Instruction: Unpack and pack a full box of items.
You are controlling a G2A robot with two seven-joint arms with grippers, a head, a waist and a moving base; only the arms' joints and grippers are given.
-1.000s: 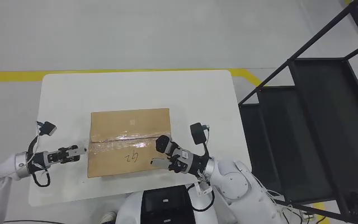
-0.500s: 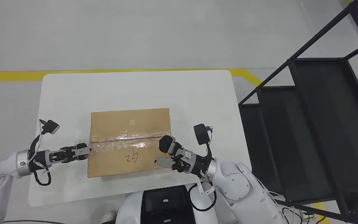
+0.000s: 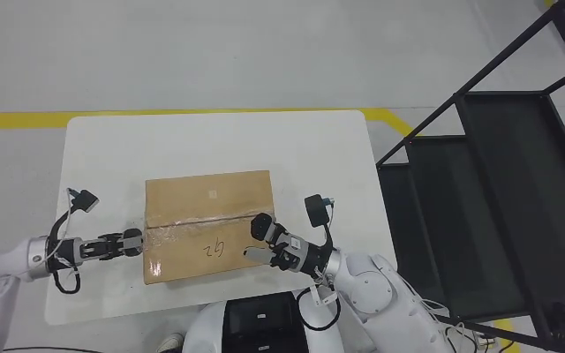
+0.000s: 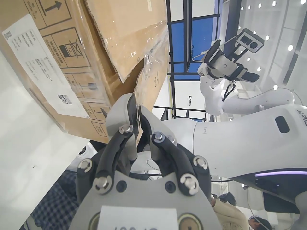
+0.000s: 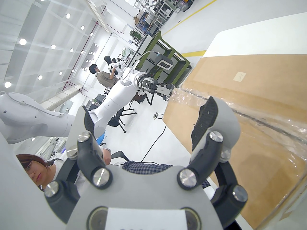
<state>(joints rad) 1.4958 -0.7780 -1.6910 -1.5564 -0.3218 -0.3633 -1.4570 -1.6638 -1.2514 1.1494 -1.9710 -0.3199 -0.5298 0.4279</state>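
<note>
White table [image 3: 221,141] bears one taped cardboard box [image 3: 207,199], seemingly shut.

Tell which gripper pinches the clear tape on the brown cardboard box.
The left gripper, shut on the clear tape at the end of the brown cardboard box; the right gripper stands open above it.

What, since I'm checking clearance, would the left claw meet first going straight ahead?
The brown cardboard box: the left claw, pinching clear packing tape, sits right at its end wall, apparently touching.
</note>
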